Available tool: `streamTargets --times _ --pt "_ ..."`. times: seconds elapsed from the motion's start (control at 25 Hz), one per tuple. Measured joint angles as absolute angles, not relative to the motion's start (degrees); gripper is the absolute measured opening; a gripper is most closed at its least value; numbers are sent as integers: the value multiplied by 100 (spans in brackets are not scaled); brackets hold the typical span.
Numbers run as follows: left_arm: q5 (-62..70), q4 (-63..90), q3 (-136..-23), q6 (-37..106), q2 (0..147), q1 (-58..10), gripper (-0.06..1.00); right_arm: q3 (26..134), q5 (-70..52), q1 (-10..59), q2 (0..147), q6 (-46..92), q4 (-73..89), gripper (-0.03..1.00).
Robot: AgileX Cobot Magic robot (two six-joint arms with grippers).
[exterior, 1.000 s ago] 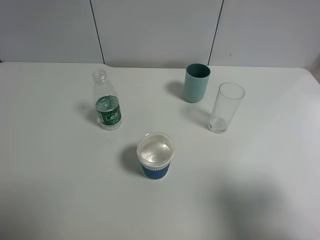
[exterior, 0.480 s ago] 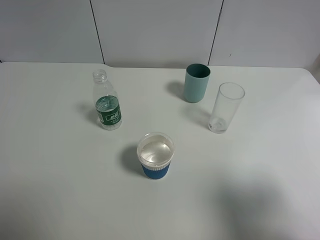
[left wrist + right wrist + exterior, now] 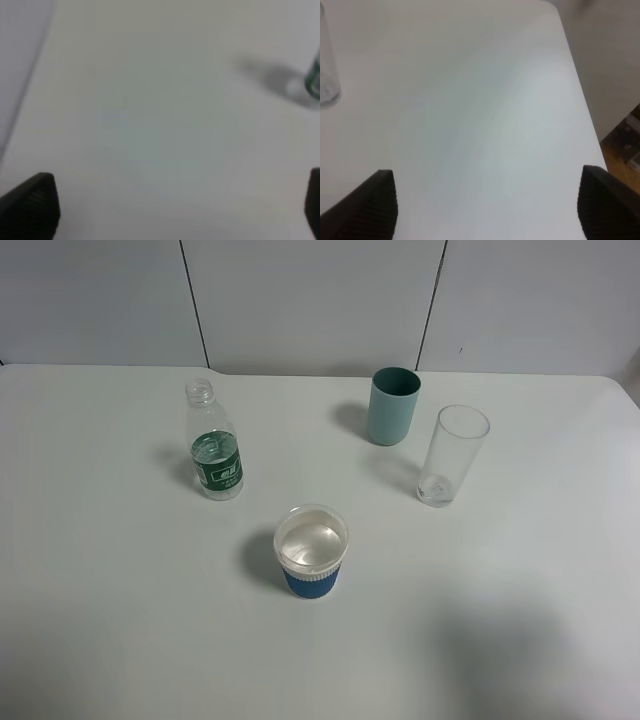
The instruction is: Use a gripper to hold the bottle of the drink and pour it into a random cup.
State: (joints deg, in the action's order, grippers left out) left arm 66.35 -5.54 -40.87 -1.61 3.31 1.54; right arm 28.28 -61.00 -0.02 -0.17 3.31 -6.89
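The bottle of the drink (image 3: pixel 214 445) stands upright and uncapped at the left of the white table (image 3: pixel 120 570), with clear liquid up to about the top of its green label. The cup (image 3: pixel 311 550), white with a ribbed blue sleeve, stands in front of it near the middle; its inside looks shiny. Neither gripper shows in the exterior high view. In the left wrist view the left gripper (image 3: pixel 172 210) is open and empty above bare table, with an edge of the bottle (image 3: pixel 315 80) far off. The right gripper (image 3: pixel 490 205) is open and empty.
A teal tumbler (image 3: pixel 393 405) stands at the back right and a tall clear glass (image 3: pixel 452 455) just right of it. The glass also shows in the right wrist view (image 3: pixel 326 65). The table's right edge (image 3: pixel 580 95) drops to the floor there.
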Motion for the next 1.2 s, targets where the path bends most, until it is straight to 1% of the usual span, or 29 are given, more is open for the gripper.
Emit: streamTargets --times 0.2,0.64,1.2 --pt "6333 -543 -3776 -143 -17 435 99 2828 -6100 -2 -17 331 -689 74" --pt "6196 -98 -2932 -120 -21 452 99 2828 -6100 -2 -17 331 -689 74" --pt "6104 -62 -2907 -120 -21 460 99 2828 -6100 -2 -17 331 -689 74"
